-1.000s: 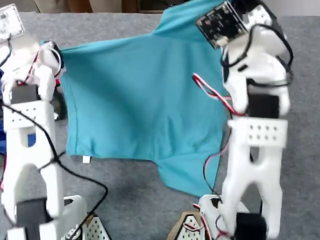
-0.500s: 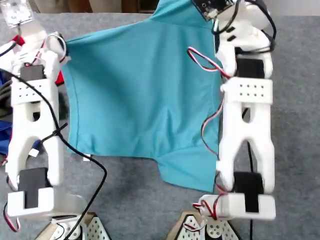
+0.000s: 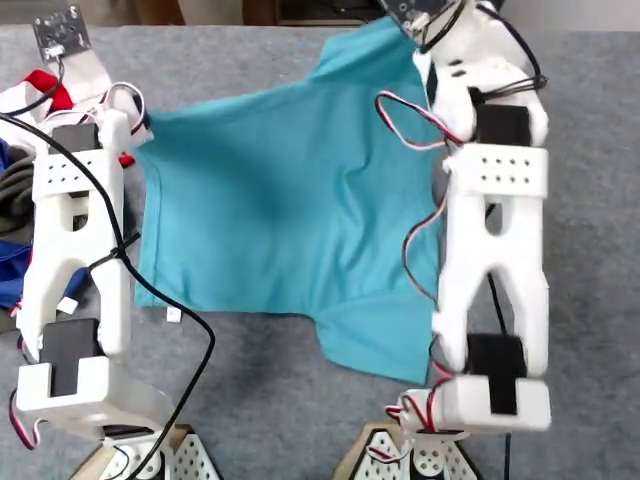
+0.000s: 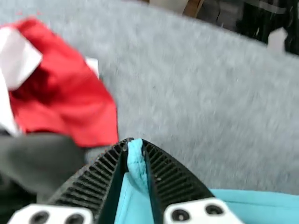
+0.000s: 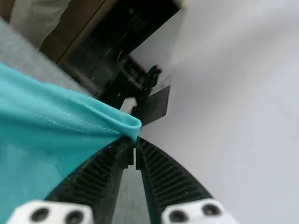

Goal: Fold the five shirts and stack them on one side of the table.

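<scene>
Two ribbed grips — left claw (image 4: 134, 143), right claw (image 5: 135, 148) — nip the soft teal shirt (image 3: 280, 220).

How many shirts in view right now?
4: teal shirt spread mid-table, pinched by left gripper and right gripper; red shirt, grey shirt and blue shirt heaped at its left edge. A fifth may be hidden in that heap.

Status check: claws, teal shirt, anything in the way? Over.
Left claw shut on teal shirt edge. Right claw shut on another edge. Shirt spread across table. Red shirt, dark clothes heaped near left claw.
</scene>
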`<state>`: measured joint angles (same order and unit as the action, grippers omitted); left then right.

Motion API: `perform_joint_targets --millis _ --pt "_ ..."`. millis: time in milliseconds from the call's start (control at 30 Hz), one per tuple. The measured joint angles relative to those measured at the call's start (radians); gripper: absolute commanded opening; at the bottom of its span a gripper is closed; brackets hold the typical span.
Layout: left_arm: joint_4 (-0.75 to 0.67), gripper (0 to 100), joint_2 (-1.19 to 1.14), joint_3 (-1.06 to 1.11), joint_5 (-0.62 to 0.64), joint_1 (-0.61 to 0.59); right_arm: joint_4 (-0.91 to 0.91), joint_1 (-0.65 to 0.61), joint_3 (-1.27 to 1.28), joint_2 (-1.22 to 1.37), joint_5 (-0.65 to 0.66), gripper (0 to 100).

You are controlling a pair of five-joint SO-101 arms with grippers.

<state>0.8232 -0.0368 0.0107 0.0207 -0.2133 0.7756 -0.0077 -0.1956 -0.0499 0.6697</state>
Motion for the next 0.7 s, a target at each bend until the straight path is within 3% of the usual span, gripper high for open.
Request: perform_joint_targets --millis 333,533,700 --pt "0.336 2 0.0 -0.083 -0.071 0.0 0.235 -0.011 0.29 -0.382 0.12 0.4" --pt "0.442 2 0.0 -0.078 -0.112 0.0 0.321 -0.023 0.568 -0.678 0.144 0.4" --pt "0.462 2 0.038 0.048 -0.115 0.0 0.391 -0.026 0.786 -0.893 0.144 0.4"
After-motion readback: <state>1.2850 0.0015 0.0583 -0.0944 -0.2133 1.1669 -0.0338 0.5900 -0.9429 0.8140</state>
